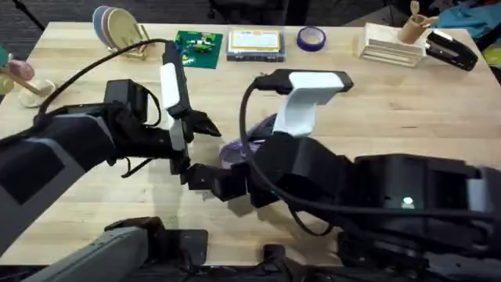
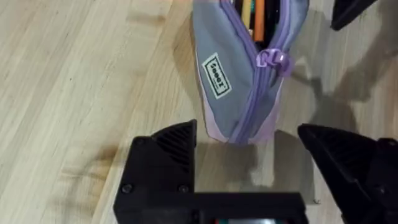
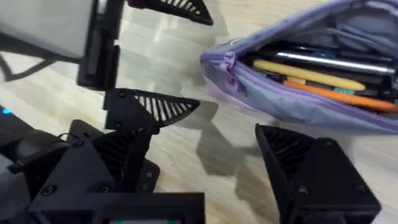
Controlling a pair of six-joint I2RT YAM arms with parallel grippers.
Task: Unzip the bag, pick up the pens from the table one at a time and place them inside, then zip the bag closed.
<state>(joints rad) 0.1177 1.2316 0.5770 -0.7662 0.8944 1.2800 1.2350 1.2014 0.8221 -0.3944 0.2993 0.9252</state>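
With pens already inside the unzipped bag, only zipping seems left: the bag's end lies just ahead of the left gripper, between its spread fingers, and near the right gripper's spread fingers.

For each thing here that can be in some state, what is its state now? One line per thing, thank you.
bag: lying on the table, zipper mostly open, pull near one end.
pens: inside the bag, several, yellow and orange among them.
left pincer: open, empty, at the bag's closed end.
right pincer: open, empty, beside the bag.
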